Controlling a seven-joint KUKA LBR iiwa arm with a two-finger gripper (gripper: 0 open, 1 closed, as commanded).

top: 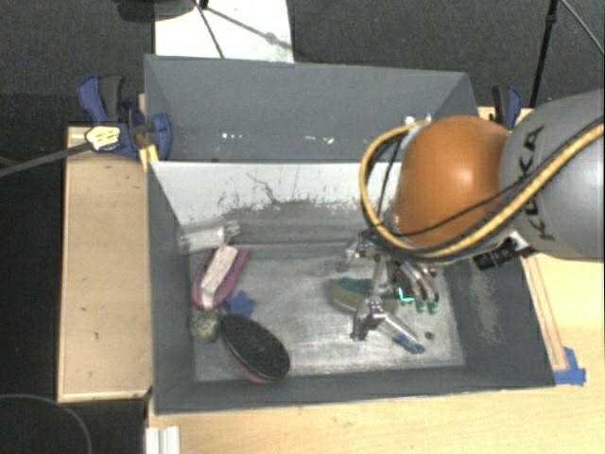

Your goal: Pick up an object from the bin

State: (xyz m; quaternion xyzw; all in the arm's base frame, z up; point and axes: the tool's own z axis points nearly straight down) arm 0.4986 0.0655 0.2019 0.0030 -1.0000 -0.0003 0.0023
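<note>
Camera view: the arm [567,187] comes in from the right over the grey metal bin [302,121], its wrist under a rounded orange cover [449,173] with a yellow-and-black cable [365,192] looped round it. The gripper [371,318] hangs low over the right half of the bin's floor, close to the bare metal. Its metal parts crowd together under the wrist, so I cannot tell whether the claw stands apart or together, and nothing can be made out clamped in it. Just beside it, on its left and partly under the wrist, lies a flat olive-green piece [346,294] with a darker teal edge; whether the gripper touches it cannot be told. Just to the gripper's right and a little nearer the front wall lies a thin blue stick [409,342], slanted on the floor, its upper end hidden under the gripper. The other things lie well apart from the gripper, gathered on the left side of the floor. A clear tube [209,235] lies along the foot of the back wall; below it is a pink-and-purple piece [219,272], lying at a tilt. Then come a small blue scrap [239,304] and a grey-green ball [202,326] near the left wall. A dark oval brush [255,347] with a reddish rim lies slantwise by the front wall.
</note>
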